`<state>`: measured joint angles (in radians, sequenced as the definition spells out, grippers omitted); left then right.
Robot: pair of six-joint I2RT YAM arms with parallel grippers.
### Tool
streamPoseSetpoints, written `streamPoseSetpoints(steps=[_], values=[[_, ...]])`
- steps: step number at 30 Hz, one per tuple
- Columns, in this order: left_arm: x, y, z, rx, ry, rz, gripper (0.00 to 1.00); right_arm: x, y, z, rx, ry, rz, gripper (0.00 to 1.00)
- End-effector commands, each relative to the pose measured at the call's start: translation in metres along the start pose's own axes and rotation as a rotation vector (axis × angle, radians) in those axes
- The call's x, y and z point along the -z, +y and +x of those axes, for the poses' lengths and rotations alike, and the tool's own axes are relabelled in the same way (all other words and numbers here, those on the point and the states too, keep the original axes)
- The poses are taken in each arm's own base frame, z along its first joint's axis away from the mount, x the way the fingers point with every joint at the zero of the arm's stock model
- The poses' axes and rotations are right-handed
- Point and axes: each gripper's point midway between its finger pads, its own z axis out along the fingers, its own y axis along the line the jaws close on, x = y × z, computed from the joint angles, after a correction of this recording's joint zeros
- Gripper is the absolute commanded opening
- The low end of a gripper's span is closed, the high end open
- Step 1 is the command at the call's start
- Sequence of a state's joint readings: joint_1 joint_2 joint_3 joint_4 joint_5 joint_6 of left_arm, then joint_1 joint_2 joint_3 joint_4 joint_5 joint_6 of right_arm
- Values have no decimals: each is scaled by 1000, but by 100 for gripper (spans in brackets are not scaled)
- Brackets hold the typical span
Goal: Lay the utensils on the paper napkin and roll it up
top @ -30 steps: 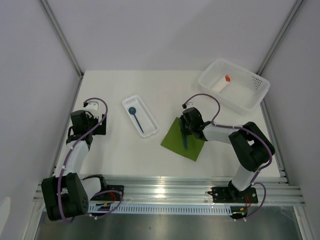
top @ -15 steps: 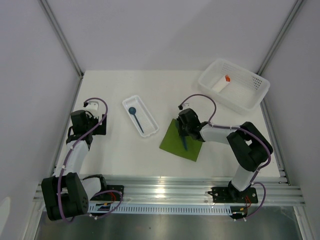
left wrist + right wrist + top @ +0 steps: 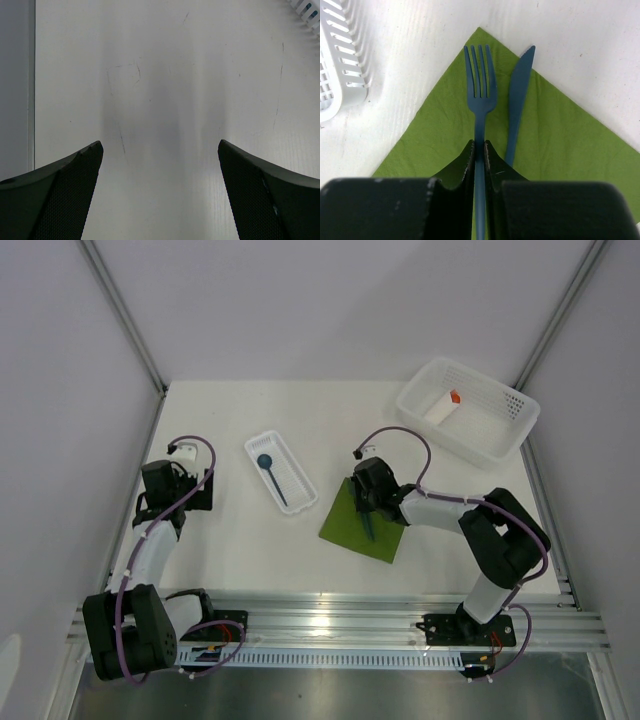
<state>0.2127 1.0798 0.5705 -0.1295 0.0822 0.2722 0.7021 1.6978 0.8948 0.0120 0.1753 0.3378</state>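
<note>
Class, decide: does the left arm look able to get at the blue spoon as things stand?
Probably yes: the spoon lies uncovered in the white tray, nothing stands between, and the left gripper is open.

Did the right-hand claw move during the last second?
Yes. The right gripper, shut on the fork, slid slightly left, toward the narrow white tray, which stayed put.

Olive-green paper napkin lies flat on the surface, one corner pointing away in the right wrist view. Dark blue fork over it, tines toward that corner, handle pinched in the right gripper jaws. Matching blue knife lies flat just beside it. Blue spoon lies in the narrow white tray, apart from the napkin.
</note>
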Motion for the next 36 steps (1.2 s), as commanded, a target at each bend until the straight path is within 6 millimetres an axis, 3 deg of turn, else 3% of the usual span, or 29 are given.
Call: streamPoseSetpoints(steps=[1, 12, 16, 23, 29, 31, 36], values=[[2, 6, -18, -16, -43, -6, 100, 2, 9, -17, 21, -34, -24, 9], [1, 7, -17, -16, -38, -5, 99, -12, 13, 1, 30, 28, -40, 12], [1, 5, -16, -18, -35, -2, 99, -12, 13, 1, 30, 30, -41, 20], [1, 6, -16, -16, -34, -3, 99, 4, 15, -16, 33, 2, -44, 29], [1, 5, -16, -16, -33, -1, 99, 32, 15, -51, 31, -99, -35, 29], [0, 5, -16, -18, -32, 2, 99, 33, 8, -53, 29, -107, -5, 27], [1, 5, -17, -18, -35, 3, 99, 17, -11, -37, 11, -48, 60, 23]])
